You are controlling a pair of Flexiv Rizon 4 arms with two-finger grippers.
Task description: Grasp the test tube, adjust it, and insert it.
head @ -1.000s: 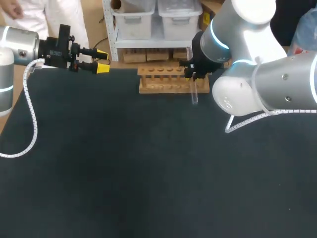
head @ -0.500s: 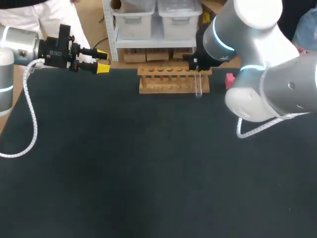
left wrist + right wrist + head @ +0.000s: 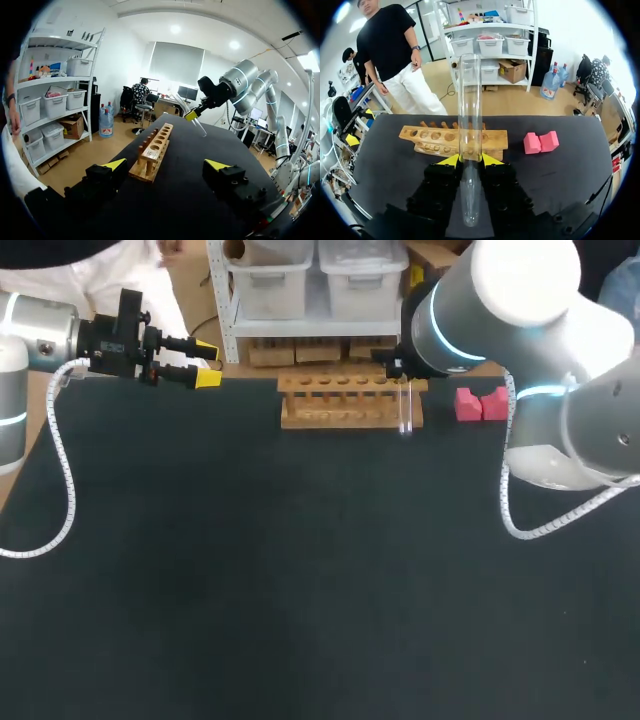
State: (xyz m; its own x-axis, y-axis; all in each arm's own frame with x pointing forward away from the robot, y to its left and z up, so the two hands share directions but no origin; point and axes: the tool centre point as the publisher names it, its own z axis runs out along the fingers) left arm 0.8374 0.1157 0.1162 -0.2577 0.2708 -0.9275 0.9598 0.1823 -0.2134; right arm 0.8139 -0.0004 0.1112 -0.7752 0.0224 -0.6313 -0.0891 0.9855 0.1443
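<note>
While the right jaws are clamping it from two sides, the clear test tube (image 3: pixel 405 410) is hanging at a clear tilt at the right end of the wooden rack (image 3: pixel 335 406). In the right wrist view, the two yellow fingertips (image 3: pixel 451 160) are pressing on the glass partway along its length, and the open mouth is pointing up above them. From the left wrist view the tube is leaning strongly and hanging in the air just beside the rack's end, apart from the wood. The rack is lying along the far edge of the desk (image 3: pixel 300 590), near the middle of that edge. Two pink blocks (image 3: pixel 480 403) are sitting side by side, touching, near the rack's right end at the same far edge. The right arm (image 3: pixel 500 300) is coming in from the far right corner. The left arm (image 3: pixel 40 335) is hovering at the far left corner, and the left jaws are standing apart with nothing between them, pointing along the far edge toward the rack.
</note>
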